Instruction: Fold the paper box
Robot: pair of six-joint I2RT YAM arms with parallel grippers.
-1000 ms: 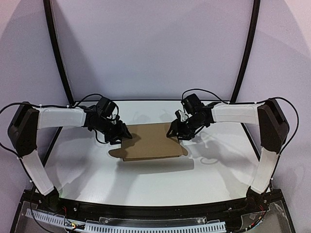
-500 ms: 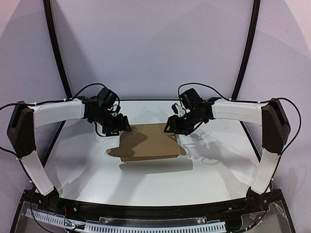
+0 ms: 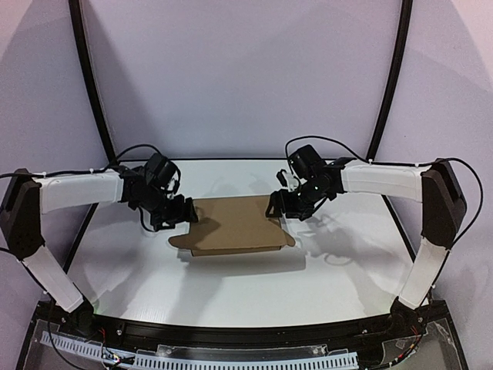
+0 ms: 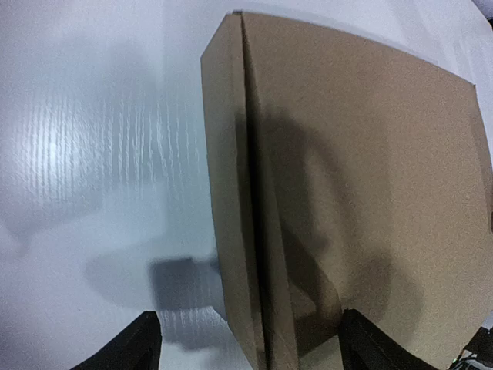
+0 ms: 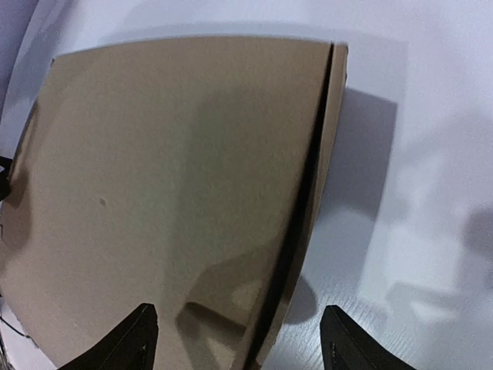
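The paper box (image 3: 235, 223) lies flat in the middle of the white table (image 3: 123, 270), toward 12 o'clock from my bases. My left gripper (image 3: 179, 213) hangs at its 9 o'clock edge and my right gripper (image 3: 279, 208) at its 3 o'clock edge. Both have jaws spread wide and grip nothing, which I judge leaves each ready to press or catch a side flap. Only the overhead view shows a rounded tab (image 3: 179, 241) poking out at the box's 8 o'clock corner. Only my wrist views show the dark seam where each side flap (image 4: 227, 193) meets the top panel, running between my fingers (image 4: 139, 343).
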